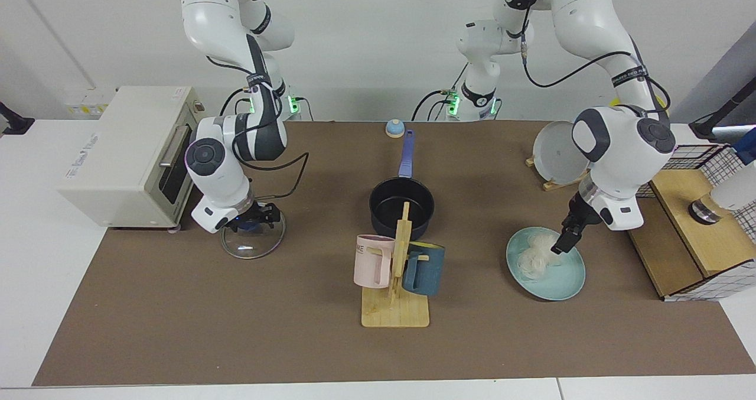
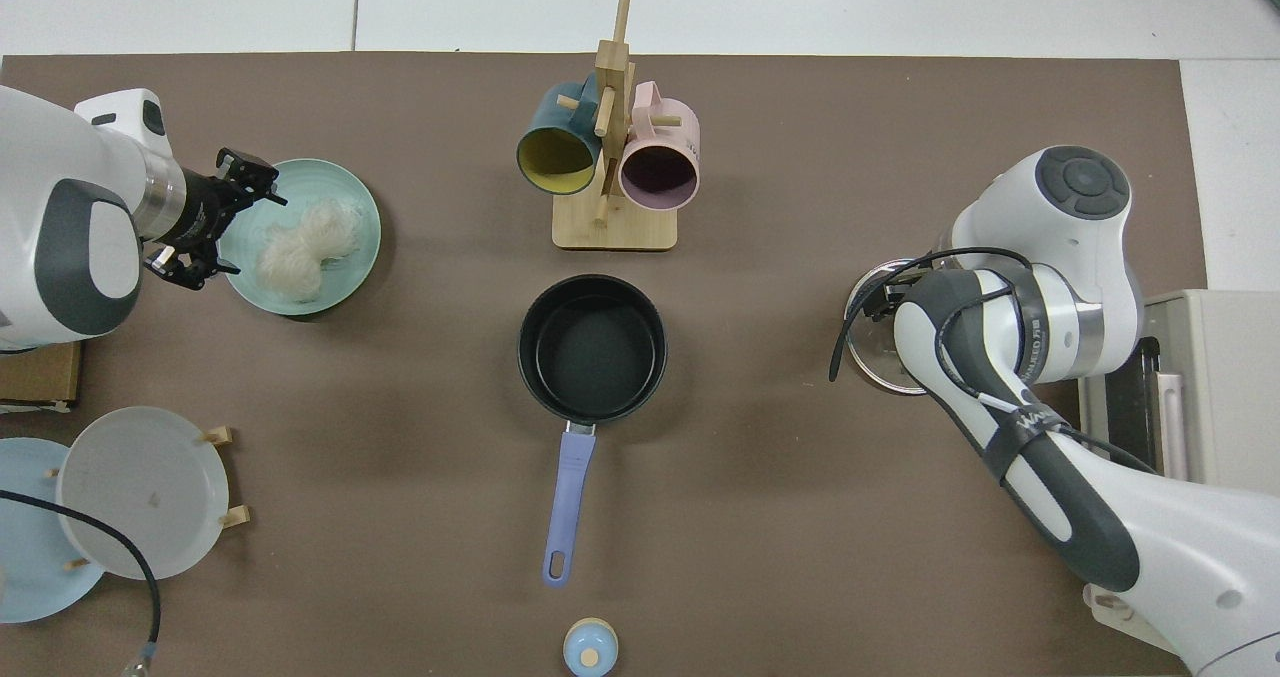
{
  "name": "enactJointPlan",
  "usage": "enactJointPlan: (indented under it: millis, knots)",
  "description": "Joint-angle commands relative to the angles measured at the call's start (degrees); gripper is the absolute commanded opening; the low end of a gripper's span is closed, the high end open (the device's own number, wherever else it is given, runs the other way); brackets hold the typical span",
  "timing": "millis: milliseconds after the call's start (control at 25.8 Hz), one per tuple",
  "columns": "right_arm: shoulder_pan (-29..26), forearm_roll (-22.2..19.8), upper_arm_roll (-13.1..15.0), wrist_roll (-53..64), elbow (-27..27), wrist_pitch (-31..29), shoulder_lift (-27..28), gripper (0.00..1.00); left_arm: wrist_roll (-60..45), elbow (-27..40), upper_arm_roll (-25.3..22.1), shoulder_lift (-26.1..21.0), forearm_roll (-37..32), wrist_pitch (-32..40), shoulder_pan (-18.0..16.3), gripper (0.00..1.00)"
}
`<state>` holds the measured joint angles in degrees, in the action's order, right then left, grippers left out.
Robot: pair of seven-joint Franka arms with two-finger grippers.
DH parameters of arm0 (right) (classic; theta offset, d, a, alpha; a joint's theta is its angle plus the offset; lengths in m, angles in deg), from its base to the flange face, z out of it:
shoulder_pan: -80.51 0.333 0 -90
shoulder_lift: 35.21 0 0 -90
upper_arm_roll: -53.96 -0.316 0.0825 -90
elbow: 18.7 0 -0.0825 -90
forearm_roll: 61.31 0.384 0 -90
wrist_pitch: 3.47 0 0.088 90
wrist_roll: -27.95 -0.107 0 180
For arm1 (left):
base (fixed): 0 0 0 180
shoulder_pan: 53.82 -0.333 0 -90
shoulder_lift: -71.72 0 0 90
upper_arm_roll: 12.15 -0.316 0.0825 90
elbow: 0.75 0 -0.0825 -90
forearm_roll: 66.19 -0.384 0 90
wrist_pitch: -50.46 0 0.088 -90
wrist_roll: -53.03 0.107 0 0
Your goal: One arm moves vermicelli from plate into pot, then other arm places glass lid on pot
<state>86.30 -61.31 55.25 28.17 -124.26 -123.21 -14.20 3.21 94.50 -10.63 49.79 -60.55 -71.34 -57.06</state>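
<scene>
Mugs, one pink (image 1: pixel 374 261) and one dark blue (image 1: pixel 423 268), hang on a wooden mug stand (image 1: pixel 396 305) at the near middle of the brown mat (image 1: pixel 236 329). To its right in the facing view lies the plate (image 1: pixel 555 279), flat on the mat, with the vermicelli (image 1: pixel 534 257) heaped on its far-left part. The left gripper (image 1: pixel 561 245) is still well above the plate and the noodles. From above, its fingers (image 2: pixel 245 169) stand spread apart on either side of the plate's rim and hold nothing.

Just beyond the mug stand sits the pot (image 1: pixel 401 202), empty, its long handle (image 1: pixel 406 153) pointing away toward the far edge. A small blue knob-shaped thing (image 1: pixel 394 128) rests near the end of that handle.

Well to the left, about level with the pot, the glass lid (image 1: pixel 254 239) lies flat on the mat. The right gripper (image 1: pixel 255 218) is low over the lid's middle, at the blue knob (image 1: pixel 253 226). Its fingers are open and have not closed on the knob.

Farther left stands a white toaster oven (image 1: pixel 124 152). At the right edge is a wooden box with a wire basket (image 1: pixel 697 228). Beyond the plate, a wooden rack (image 1: pixel 552 182) holds a grey plate (image 1: pixel 552 149) upright; from above, a blue plate (image 2: pixel 25 547) shows behind it.
</scene>
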Motion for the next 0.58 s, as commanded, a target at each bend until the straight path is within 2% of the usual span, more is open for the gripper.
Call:
enactJointPlan:
  millis: [0, 194, 427, 544]
  knots:
    - [-0.1, -1.5, -0.1, -1.6, -1.0, -1.2, 0.1, 1.0, -13.8, -0.3, -0.3, -2.6, -0.2, -3.6, 1.4, 1.0]
    - [-0.5, -1.6, -0.1, -1.5, -2.0, -1.2, 0.0, 1.0, -26.9, -0.2, -0.3, -4.2, -0.4, -5.5, 1.8, 1.0]
    - [-0.6, -1.5, -0.1, -1.5, -2.9, -1.1, -0.4, 0.99, -32.0, 1.1, -0.4, -4.5, -1.2, -5.6, 2.5, 0.99]
    - [-0.7, -1.6, -0.1, -1.4, -3.5, -1.1, -0.7, 0.9, -33.0, 1.8, -0.3, -4.4, -2.9, -5.7, 2.5, 0.99]
